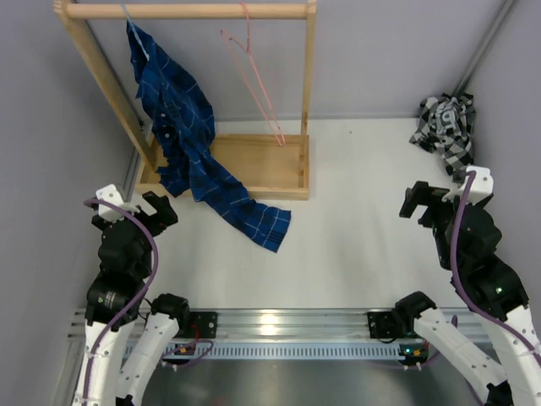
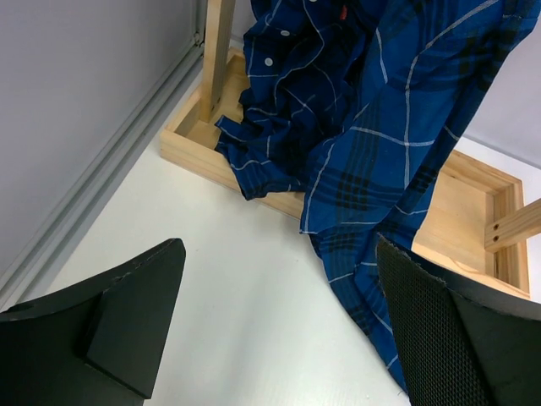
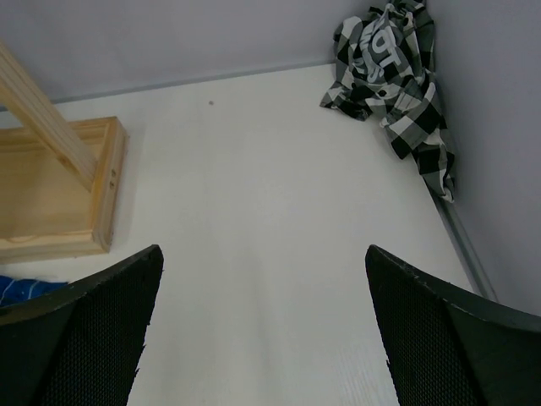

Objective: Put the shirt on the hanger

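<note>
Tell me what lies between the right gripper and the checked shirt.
Nothing. In the right wrist view, only bare white table runs from the open right gripper to the shirt, which lies crumpled in the far corner.

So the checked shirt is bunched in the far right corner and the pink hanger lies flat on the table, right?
Not quite. The pink hanger is not lying flat; it hangs by its hook from the rack's top rail, as the top external view shows. The checked shirt is bunched in the far right corner.
</note>
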